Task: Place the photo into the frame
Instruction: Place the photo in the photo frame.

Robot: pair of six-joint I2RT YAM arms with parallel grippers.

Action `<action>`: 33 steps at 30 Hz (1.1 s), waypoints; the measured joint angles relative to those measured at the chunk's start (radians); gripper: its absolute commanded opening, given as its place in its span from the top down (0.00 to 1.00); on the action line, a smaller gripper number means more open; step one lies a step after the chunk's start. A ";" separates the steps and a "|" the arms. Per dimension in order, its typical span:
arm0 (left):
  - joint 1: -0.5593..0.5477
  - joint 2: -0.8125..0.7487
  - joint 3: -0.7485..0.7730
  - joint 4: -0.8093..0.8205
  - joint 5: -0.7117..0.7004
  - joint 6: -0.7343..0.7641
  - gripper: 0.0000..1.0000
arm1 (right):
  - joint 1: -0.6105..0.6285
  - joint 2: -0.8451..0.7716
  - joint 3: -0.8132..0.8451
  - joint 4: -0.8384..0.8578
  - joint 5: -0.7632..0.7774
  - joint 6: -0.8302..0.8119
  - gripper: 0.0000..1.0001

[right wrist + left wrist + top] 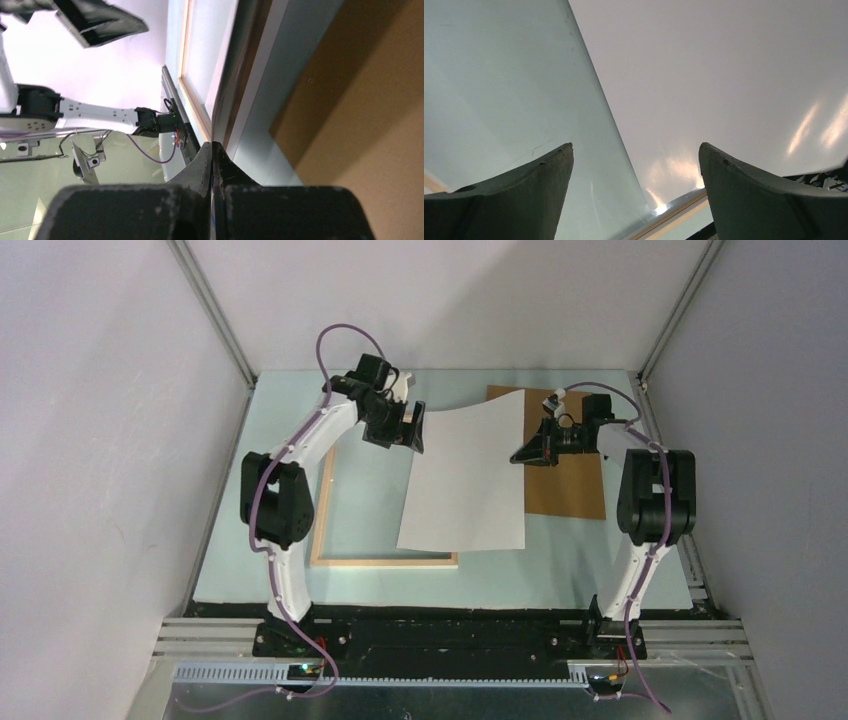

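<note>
As I hold it, photo (465, 480): white back up, overlapping frame (385, 560) for seating
Right gripper (212, 150): clenched on photo's edge
Left gripper (634, 150): released, ready to steady

The left gripper (635, 147), jaws wide apart, straddles the edge of the photo (724, 75).

Soft overhead light kept the top view bright and sharp, with shadows on the table (560, 570) faint, while warm glare streaked the photo (724, 75) from 3 to 5 o'clock in the left wrist view, and the left tool (635, 146) and right tool (212, 145) showed dark and blurred up close.
</note>
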State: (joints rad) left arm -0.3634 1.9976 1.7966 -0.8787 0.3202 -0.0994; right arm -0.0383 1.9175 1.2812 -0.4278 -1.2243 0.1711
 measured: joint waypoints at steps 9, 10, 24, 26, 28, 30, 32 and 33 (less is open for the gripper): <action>0.022 -0.069 -0.031 0.003 -0.031 0.022 0.01 | 0.076 0.117 0.142 -0.077 0.090 -0.018 1.00; 0.026 -0.074 -0.038 0.002 -0.034 0.022 0.01 | 0.088 0.125 0.148 -0.078 0.095 -0.018 1.00; 0.060 -0.096 -0.075 0.001 -0.056 0.029 0.00 | 0.192 0.148 0.138 0.025 0.121 0.109 1.00; 0.064 -0.096 -0.075 0.001 -0.056 0.029 0.00 | 0.204 0.148 0.126 0.058 0.130 0.147 1.00; 0.069 -0.097 -0.075 0.001 -0.056 0.029 0.01 | 0.216 0.148 0.121 0.089 0.140 0.185 1.00; 0.072 -0.097 -0.075 0.001 -0.056 0.029 0.01 | 0.228 0.148 0.121 0.125 0.148 0.224 1.00; 0.074 -0.097 -0.076 0.001 -0.056 0.029 0.01 | 0.237 0.148 0.121 0.156 0.158 0.252 1.00; 0.074 -0.098 -0.077 0.000 -0.055 0.029 0.01 | 0.243 0.150 0.121 0.172 0.164 0.268 1.00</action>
State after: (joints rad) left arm -0.2890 1.8996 1.7199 -0.8783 0.2649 -0.0708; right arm 0.2047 2.0670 1.4025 -0.2554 -1.0603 0.4389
